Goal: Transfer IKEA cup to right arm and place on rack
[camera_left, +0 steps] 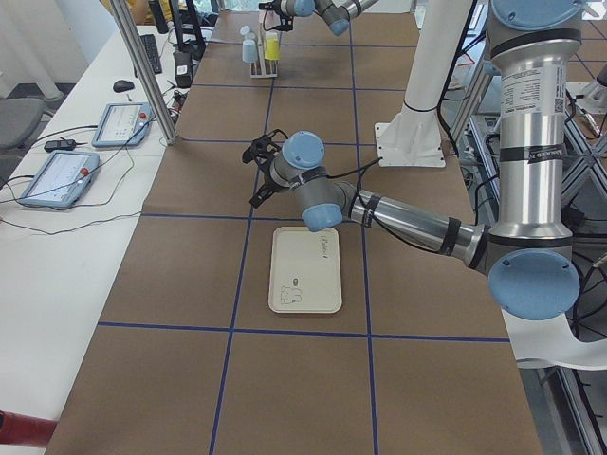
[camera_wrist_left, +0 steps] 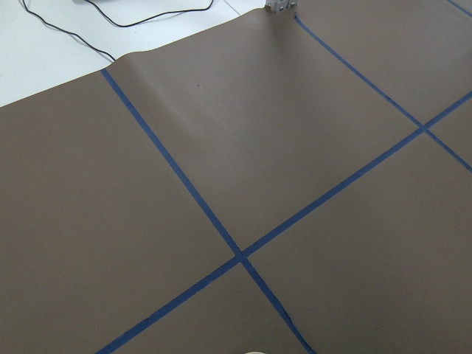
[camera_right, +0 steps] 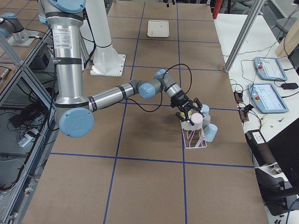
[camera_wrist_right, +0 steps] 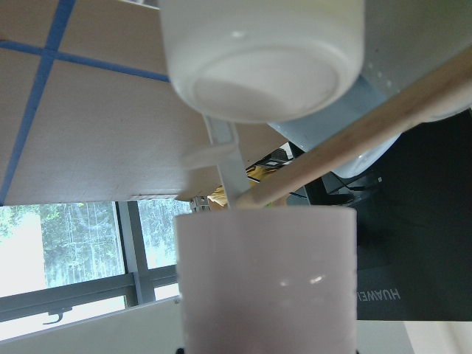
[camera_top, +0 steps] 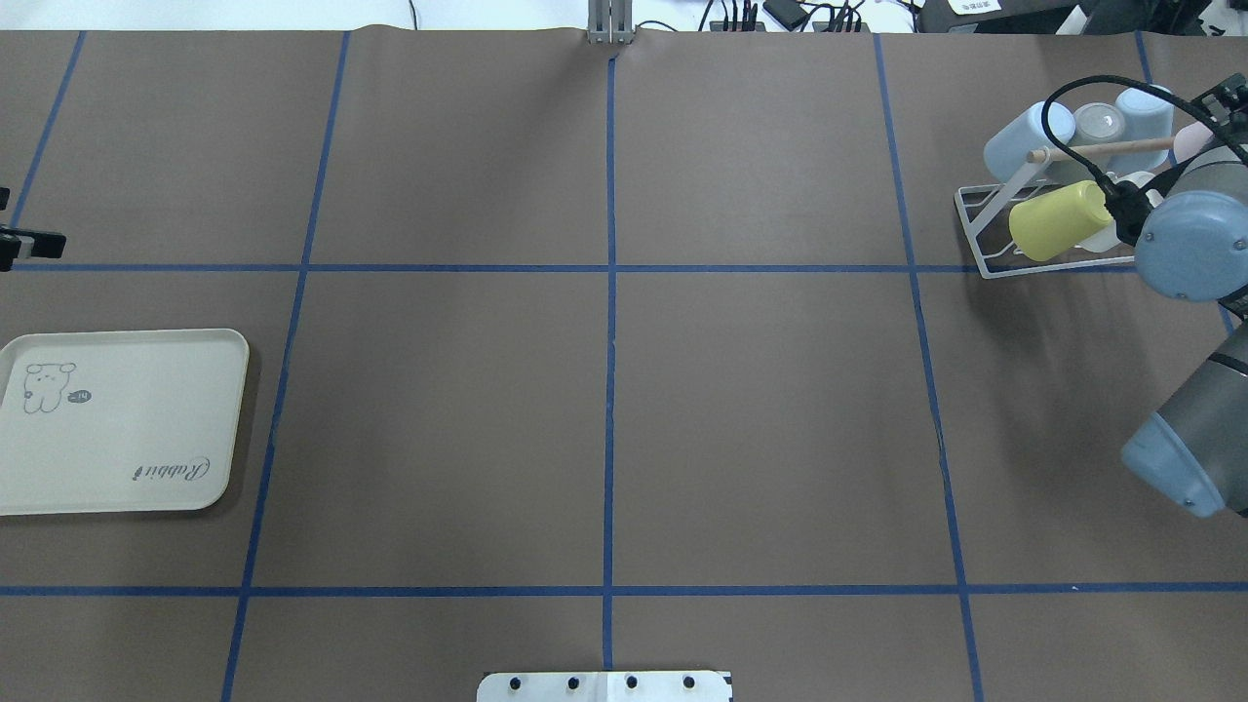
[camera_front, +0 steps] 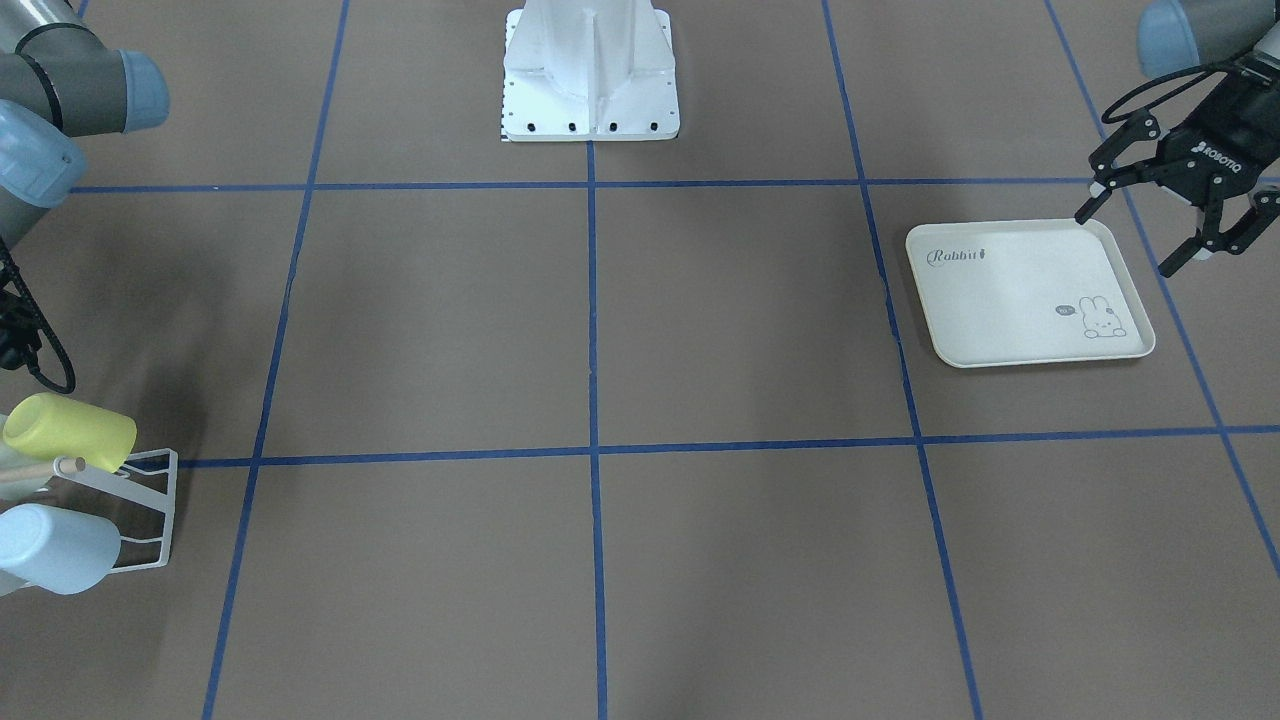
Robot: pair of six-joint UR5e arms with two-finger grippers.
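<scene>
A pale pink IKEA cup (camera_wrist_right: 265, 280) fills the bottom of the right wrist view, its rim close to the wooden dowel (camera_wrist_right: 354, 144) of the rack (camera_top: 985, 229). My right gripper (camera_right: 189, 114) sits around this pink cup (camera_right: 195, 120) over the rack's far end and looks shut on it; its fingers are hidden in the wrist view. On the rack hang a yellow cup (camera_top: 1058, 219), a light blue cup (camera_top: 1014, 151) and a white cup (camera_wrist_right: 262, 55). My left gripper (camera_front: 1128, 242) hangs open and holds nothing, beside the tray's corner.
The cream rabbit tray (camera_front: 1000, 300) lies bare on the brown table on my left side. The white robot base (camera_front: 590, 80) stands at the table's middle edge. Blue tape lines divide the table. Tablets and cables lie past the far edge (camera_left: 66, 175).
</scene>
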